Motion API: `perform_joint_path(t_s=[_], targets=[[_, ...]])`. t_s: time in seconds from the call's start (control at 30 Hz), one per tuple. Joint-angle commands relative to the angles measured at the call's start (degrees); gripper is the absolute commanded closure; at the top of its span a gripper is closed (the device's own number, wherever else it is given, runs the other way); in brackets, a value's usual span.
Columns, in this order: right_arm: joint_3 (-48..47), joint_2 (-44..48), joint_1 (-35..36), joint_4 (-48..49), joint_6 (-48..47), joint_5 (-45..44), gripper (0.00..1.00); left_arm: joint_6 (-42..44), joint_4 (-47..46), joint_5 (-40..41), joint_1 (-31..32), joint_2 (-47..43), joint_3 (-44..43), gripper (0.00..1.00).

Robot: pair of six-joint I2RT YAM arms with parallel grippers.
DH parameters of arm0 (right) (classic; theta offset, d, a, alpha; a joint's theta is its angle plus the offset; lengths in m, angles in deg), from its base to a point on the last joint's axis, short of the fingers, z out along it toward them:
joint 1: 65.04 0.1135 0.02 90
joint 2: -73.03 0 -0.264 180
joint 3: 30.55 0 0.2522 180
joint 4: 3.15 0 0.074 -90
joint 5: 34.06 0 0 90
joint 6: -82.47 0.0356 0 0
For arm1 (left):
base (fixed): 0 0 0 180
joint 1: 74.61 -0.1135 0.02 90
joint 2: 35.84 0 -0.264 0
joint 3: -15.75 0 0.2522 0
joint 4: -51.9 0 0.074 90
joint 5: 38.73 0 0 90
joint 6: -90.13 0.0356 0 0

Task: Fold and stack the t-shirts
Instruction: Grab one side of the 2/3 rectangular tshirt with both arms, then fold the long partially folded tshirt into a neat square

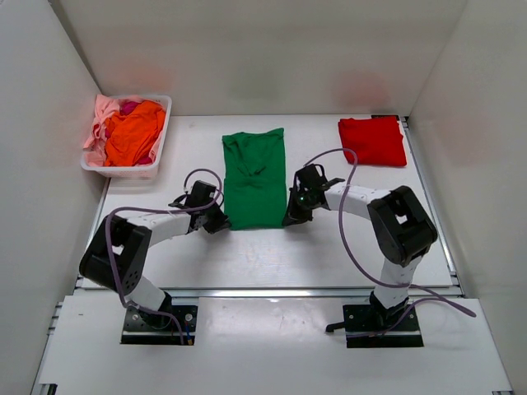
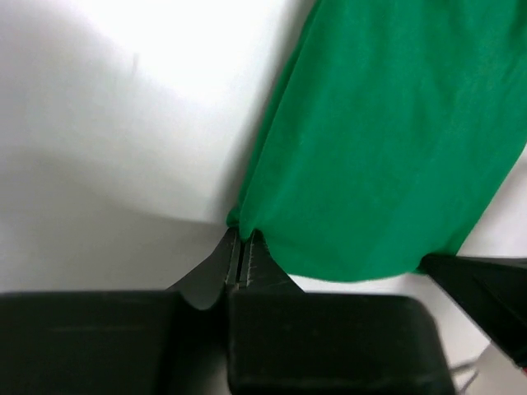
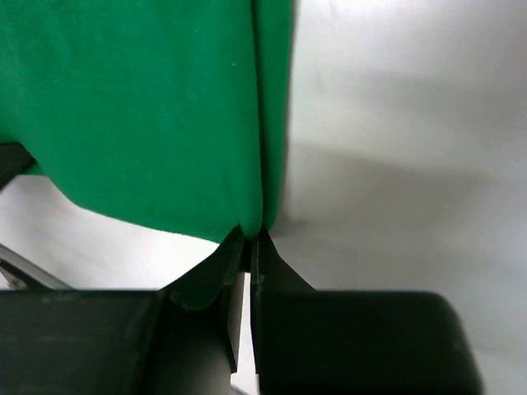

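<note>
- Centrally on the white surface [image 1: 329,247] lies the green t-shirt [image 1: 254,179]. It is folded into a long narrow panel running away from the arms, creased near its middle.
- The left fingers [image 1: 219,220] sit at its near left corner. In the left wrist view they [image 2: 233,253] are pressed together, with a small tuck of green hem pinched between the tips.
- The right fingers [image 1: 291,216] sit at the near right corner. The right wrist view shows them [image 3: 257,251] closed on the doubled edge, with only a thin slit between them.
- From above, both sets of tips are masked by the wrist housings, so the grip reads only from the wrist cameras.
- A dark shape [image 2: 486,296] at the lower right of the left wrist view is probably the other arm's fingers, cut off by the frame.
- The red t-shirt [image 1: 373,140] lies folded flat at the far right, well apart from the green one.
- The white basket [image 1: 162,136] at the far left holds an orange t-shirt [image 1: 133,132] on top. Pink cloth [image 1: 99,123] drapes over its left rim, and magenta cloth [image 1: 129,107] shows behind.
</note>
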Motion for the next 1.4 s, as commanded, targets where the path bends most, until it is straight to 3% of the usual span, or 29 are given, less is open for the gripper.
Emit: perform_joint_path(t_s=[0.0,0.17,0.33,0.5,0.73,1.13,1.37], targets=[[5.5,8.8,1.0,-3.5,-2.2,2.3,1.0,2.1,7.1,-4.5,1.3,-7.5,4.4,1.0],[15.7,21.9,3.4,-8.5,-2.5,3.5,1.0,0.0,18.1,-8.4,3.9,-25.2,11.5,1.0],[24.0,36.4,11.7,-10.7,4.2,4.8,1.0,-10.4,28.2,-12.0,4.4,-49.8,18.7,1.0],[26.3,45.7,17.2,-13.6,10.1,3.7,1.0,-11.1,38.9,-15.5,5.8,-57.7,15.8,1.0],[18.3,49.1,11.4,-25.0,5.2,7.4,1.0,-7.7,40.9,-18.2,3.4,-53.1,6.2,1.0],[-1.2,32.1,-3.9,-26.6,-7.3,12.5,1.0,-3.2,29.8,-21.0,-3.5,-35.9,-2.5,0.96],[-11.9,19.7,-7.7,-24.8,-10.1,14.4,1.0,-2.3,18.5,-23.4,-9.9,-23.2,-6.1,0.98]])
